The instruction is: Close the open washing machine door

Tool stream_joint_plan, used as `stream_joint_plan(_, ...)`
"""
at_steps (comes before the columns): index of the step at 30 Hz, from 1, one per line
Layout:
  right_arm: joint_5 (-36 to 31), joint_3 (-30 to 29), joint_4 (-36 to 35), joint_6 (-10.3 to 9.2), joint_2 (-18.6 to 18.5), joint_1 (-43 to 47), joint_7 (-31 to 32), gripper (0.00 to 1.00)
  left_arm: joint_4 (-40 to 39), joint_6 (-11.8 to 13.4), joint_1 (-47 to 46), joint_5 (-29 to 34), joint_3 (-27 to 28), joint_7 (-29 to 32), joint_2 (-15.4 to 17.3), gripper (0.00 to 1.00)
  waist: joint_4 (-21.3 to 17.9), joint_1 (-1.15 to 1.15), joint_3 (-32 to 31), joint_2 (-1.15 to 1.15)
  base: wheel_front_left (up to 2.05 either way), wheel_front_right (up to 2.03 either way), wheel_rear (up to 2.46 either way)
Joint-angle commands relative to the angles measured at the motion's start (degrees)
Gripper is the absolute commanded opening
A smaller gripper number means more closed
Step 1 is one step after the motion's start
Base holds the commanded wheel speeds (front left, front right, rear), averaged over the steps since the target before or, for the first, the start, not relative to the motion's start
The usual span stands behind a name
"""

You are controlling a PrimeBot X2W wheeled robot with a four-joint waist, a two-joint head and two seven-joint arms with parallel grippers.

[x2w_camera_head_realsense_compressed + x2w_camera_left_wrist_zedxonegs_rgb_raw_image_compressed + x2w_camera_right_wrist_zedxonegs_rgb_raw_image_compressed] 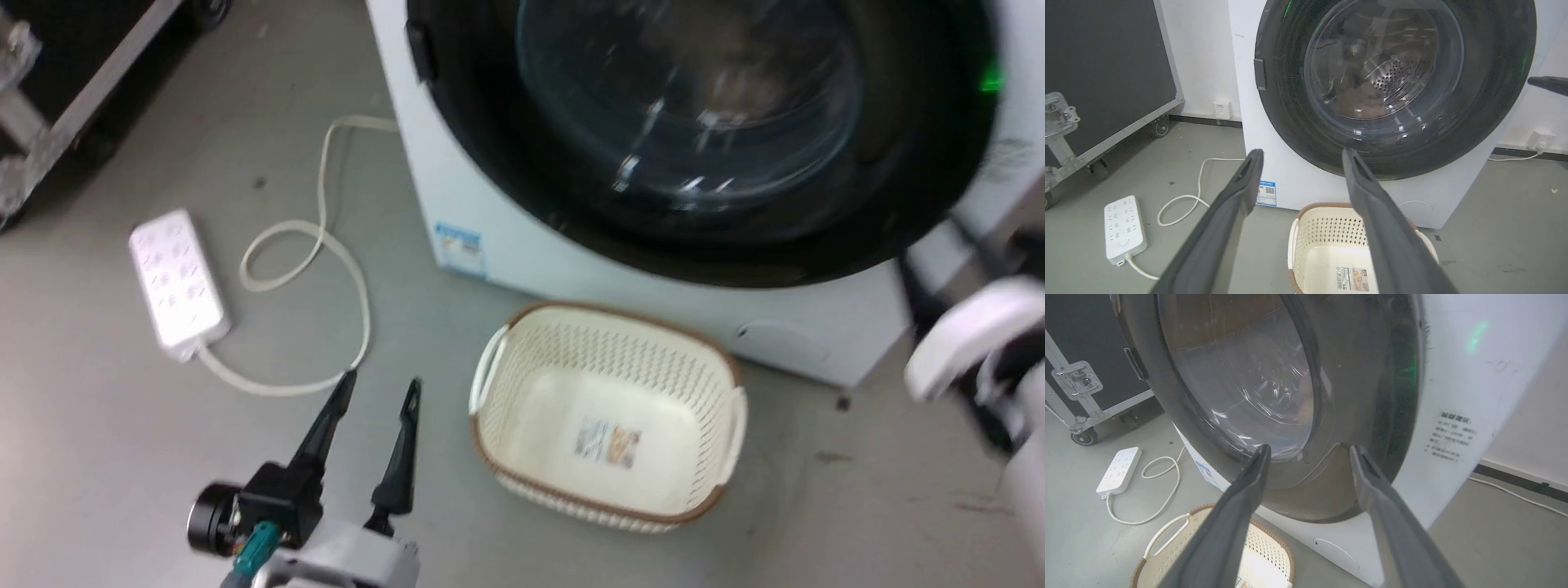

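The washing machine door (506, 188) has a wide glossy black rim around a clear glass bowl, and it lies flat against the front of the white washing machine (571, 273), with no gap visible. The left wrist view shows the door (1490, 102) head-on, with the steel drum visible through the glass. My left gripper (380, 384) hovers open and empty over the floor, left of the basket. In the right wrist view my right gripper (1310, 449) is open and empty, close to the door's (1363, 375) lower rim. My pale right forearm (967, 335) is blurred at the right edge.
A cream perforated basket (608, 416) stands on the floor right in front of the machine. A white power strip (175, 278) and its looped cable (326, 245) lie to the left. A black wheeled case (1106, 73) stands at the far left.
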Motion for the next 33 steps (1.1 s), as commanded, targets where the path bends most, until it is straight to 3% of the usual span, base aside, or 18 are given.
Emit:
stream_joint_plan(1, -1.0, 1.3, -1.8, -0.04, 0.1, 2.8, -1.2, 1.00, 0.7, -0.1, 1.2, 0.2, 0.6, -0.3, 0.3, 1.00, -3.7, 0.00, -4.2, 0.00, 0.00, 0.00, 0.00)
stream_joint_plan(7, -5.3, -2.7, -12.2, -0.04, 4.6, 15.6, -2.5, 1.00, 2.5, 0.0, 4.1, -0.1, 2.8, -0.3, 0.8, 1.00, -8.5, 0.00, -8.7, 0.00, 0.00, 0.00, 0.00)
stream_joint_plan(11, -10.4, -9.9, -21.5, -0.04, 10.6, 25.1, -2.5, 1.00, 3.1, 0.1, 5.3, -0.2, 3.7, -0.3, 0.9, 1.00, -10.8, 0.00, -9.8, 0.00, 0.00, 0.00, 0.00)
stream_joint_plan(12, -10.4, -9.9, -21.5, -0.04, 10.6, 25.1, -2.5, 1.00, 3.1, 0.1, 5.3, -0.2, 3.7, -0.3, 0.9, 1.00, -10.8, 0.00, -9.8, 0.00, 0.00, 0.00, 0.00)
stream_joint_plan(13, -14.1, -12.8, -26.0, -0.04, 13.7, 29.8, -2.5, 1.00, 3.3, 0.0, 5.6, -0.2, 3.8, -0.3, 0.9, 1.00, -11.6, 0.00, -10.0, 0.00, 0.00, 0.00, 0.00)
stream_joint_plan(16, -18.9, -15.7, -32.1, -0.04, 17.7, 35.8, -2.5, 1.00, 3.8, 0.0, 5.8, 0.0, 3.8, -0.3, 1.0, 1.00, -12.4, 0.00, -10.3, 0.00, 0.00, 0.00, 0.00)
stream_joint_plan(21, -23.3, -16.7, -38.4, -0.04, 19.8, 41.9, -2.5, 1.00, 4.2, -0.1, 6.2, 0.2, 3.9, -0.3, 1.1, 1.00, -13.2, 0.00, -10.4, 0.00, 0.00, 0.00, 0.00)
stream_joint_plan(25, -23.2, -16.5, -39.5, -0.04, 20.0, 43.9, -2.5, 1.00, 4.8, -0.2, 6.6, 0.6, 3.6, -0.3, 1.2, 1.00, -13.5, 0.00, -10.4, 0.00, 0.00, 0.00, 0.00)
stream_joint_plan(26, -22.8, -16.4, -39.2, 0.01, 19.8, 43.6, -2.3, 0.00, 5.0, 0.0, 6.1, 0.5, 3.3, 0.0, 1.1, 0.00, -13.6, 0.00, -10.4, 0.00, 0.00, 0.00, 0.00)
stream_joint_plan(33, -22.9, -16.4, -39.3, 0.01, 19.8, 43.4, -1.9, 0.00, 4.7, 0.2, 6.1, 0.7, 3.3, 0.4, 1.1, 0.00, -13.7, 0.00, -10.3, 0.00, 0.00, 0.00, 0.00)
